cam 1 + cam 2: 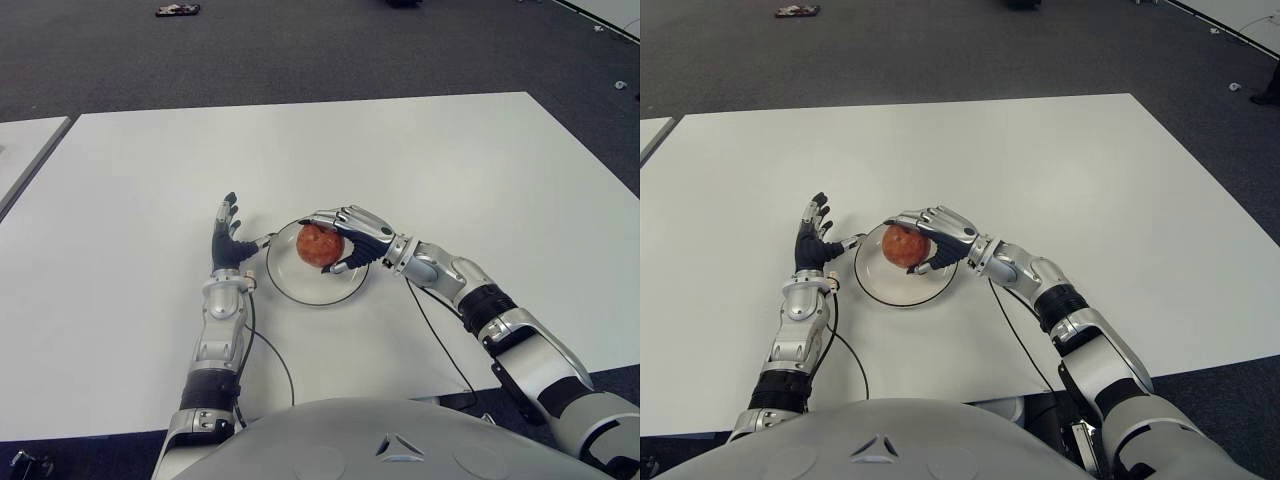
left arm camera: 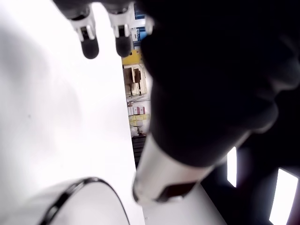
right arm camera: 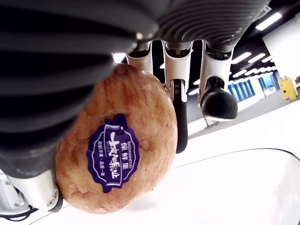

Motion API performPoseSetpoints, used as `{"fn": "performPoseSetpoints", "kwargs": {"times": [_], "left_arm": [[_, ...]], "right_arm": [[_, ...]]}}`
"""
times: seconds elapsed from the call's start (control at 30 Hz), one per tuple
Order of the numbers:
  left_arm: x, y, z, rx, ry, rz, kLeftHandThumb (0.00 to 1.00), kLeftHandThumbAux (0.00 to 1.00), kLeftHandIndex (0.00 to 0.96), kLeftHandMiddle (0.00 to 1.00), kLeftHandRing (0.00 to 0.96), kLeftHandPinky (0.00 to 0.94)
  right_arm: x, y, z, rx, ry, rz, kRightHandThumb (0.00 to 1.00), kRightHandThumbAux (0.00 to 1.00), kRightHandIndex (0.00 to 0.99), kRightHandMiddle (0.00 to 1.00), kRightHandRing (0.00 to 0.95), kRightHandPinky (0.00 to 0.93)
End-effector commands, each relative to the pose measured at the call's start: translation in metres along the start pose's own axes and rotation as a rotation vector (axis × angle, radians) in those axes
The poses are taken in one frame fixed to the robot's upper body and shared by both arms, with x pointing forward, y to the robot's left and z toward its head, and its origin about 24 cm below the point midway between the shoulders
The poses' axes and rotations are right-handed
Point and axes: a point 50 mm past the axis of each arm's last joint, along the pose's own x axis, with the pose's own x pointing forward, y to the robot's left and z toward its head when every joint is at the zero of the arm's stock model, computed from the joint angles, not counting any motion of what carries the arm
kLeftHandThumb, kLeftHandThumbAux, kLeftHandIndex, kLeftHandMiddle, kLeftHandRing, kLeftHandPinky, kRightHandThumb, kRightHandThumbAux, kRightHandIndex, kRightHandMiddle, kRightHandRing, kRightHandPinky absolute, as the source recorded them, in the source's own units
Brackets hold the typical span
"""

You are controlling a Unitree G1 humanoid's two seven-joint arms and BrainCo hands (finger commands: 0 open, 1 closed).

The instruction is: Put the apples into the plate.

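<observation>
A red apple (image 1: 318, 245) with a blue sticker (image 3: 114, 158) is over the white plate (image 1: 300, 284) near the table's front middle. My right hand (image 1: 345, 240) is shut on the apple, fingers curled over its top and thumb under its near side. In the right wrist view the apple (image 3: 117, 154) sits just above the plate's surface (image 3: 243, 187); whether they touch I cannot tell. My left hand (image 1: 228, 240) shows just left of the plate, fingers spread and holding nothing, its thumb near the plate's rim.
The white table (image 1: 450, 170) reaches far back and right; its front edge is close to my body. A second table's edge (image 1: 30, 150) shows at the far left. A small dark object (image 1: 178, 10) lies on the grey floor beyond.
</observation>
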Motion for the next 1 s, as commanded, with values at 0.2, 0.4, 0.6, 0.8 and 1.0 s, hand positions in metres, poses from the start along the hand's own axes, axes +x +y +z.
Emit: {"fn": "performPoseSetpoints", "kwargs": {"times": [0.2, 0.4, 0.6, 0.8, 1.0], "left_arm": [[-0.0009, -0.0001, -0.0015, -0.001, 0.011, -0.003, 0.000, 0.358, 0.000, 0.000, 0.000, 0.028], [-0.0007, -0.0002, -0.0017, 0.001, 0.013, 0.000, 0.000, 0.358, 0.000, 0.000, 0.000, 0.029], [-0.0006, 0.0002, -0.0023, 0.002, 0.017, -0.001, 0.000, 0.360, 0.000, 0.000, 0.000, 0.032], [-0.0005, 0.0006, -0.0037, 0.008, 0.031, -0.009, 0.000, 0.369, 0.000, 0.000, 0.000, 0.031], [-0.0005, 0.0011, -0.0043, 0.006, 0.037, -0.007, 0.000, 0.373, 0.000, 0.000, 0.000, 0.031]], "right_arm": [[0.0010, -0.0012, -0.0016, -0.030, -0.020, -0.032, 0.847, 0.676, 0.416, 0.568, 0.768, 0.734], [0.0001, -0.0018, -0.0015, -0.087, -0.045, -0.045, 0.736, 0.703, 0.422, 0.629, 0.661, 0.609], [-0.0003, -0.0001, -0.0029, -0.142, -0.051, -0.008, 0.314, 0.563, 0.312, 0.389, 0.360, 0.318], [-0.0002, 0.0000, -0.0044, -0.203, -0.039, 0.057, 0.155, 0.531, 0.204, 0.183, 0.147, 0.131], [-0.0002, 0.0004, -0.0051, -0.231, -0.022, 0.135, 0.070, 0.522, 0.107, 0.061, 0.032, 0.021]]}}
